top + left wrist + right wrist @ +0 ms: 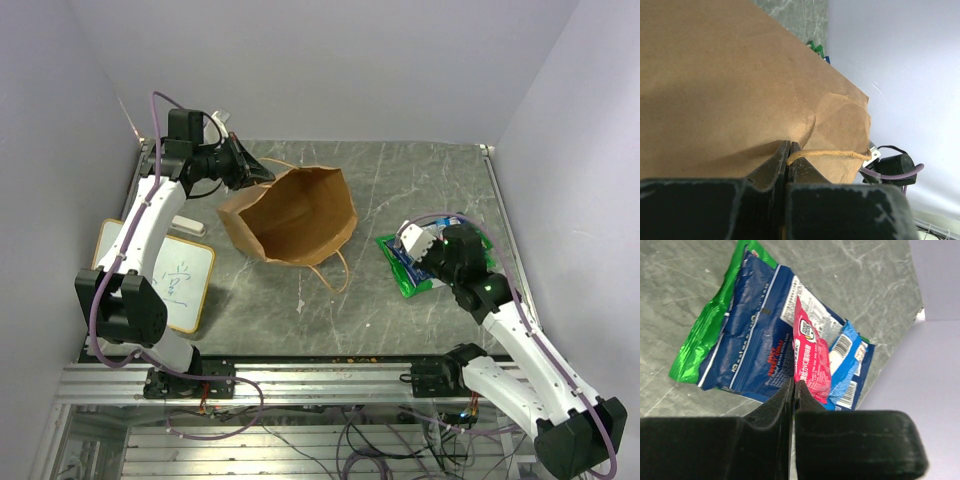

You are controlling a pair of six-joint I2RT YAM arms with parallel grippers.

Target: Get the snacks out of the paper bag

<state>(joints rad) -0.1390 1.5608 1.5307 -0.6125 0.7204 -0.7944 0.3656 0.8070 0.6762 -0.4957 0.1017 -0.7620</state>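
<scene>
The brown paper bag (295, 215) stands upright, tilted a little, in the middle of the table, with its open mouth facing up. At the bag's far left corner, my left gripper (260, 175) (789, 146) is shut on its twisted string handle (830, 153). The snacks are piled on the table at the right: a green packet (705, 335) (400, 272), a dark blue packet (747, 350), a lighter blue packet (847, 360) and a small red packet (812, 357). My right gripper (794, 383) (428, 262) hangs over this pile, shut on the red packet's edge. The inside of the bag is visible.
A small whiteboard (182, 285) with writing lies at the near left, with a white eraser (188, 225) just beyond it. The bag's second handle (335, 270) loops out toward me. The snack pile sits close to the table's right edge (505, 235).
</scene>
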